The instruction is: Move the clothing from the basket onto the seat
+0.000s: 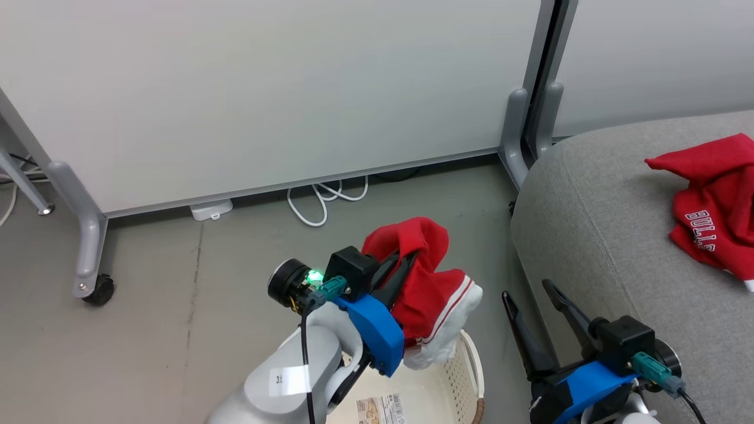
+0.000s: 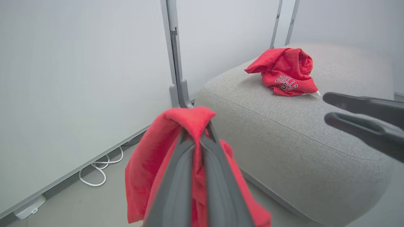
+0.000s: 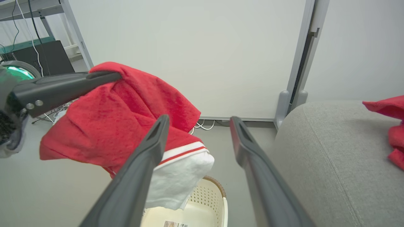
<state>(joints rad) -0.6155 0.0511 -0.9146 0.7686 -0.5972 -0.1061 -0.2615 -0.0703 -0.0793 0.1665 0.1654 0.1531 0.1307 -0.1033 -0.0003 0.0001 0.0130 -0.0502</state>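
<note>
Left end effector (image 1: 406, 262) clamps a fold of red garment (image 1: 433, 294) over basket (image 1: 465, 365); right end effector (image 1: 526, 289) released. Swing fast, you'll drop it short of seat (image 1: 589, 224).

Two red garments, a striped garment (image 1: 433, 288) and a lettered garment (image 1: 713, 206) (BULLS); one cream basket (image 1: 465, 377); one grey seat (image 1: 589, 224).

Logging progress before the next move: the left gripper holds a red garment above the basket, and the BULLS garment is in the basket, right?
Not quite. The left gripper does hold a red garment above the basket, but the BULLS garment lies on the grey seat, not in the basket; the left wrist view shows it.
</note>
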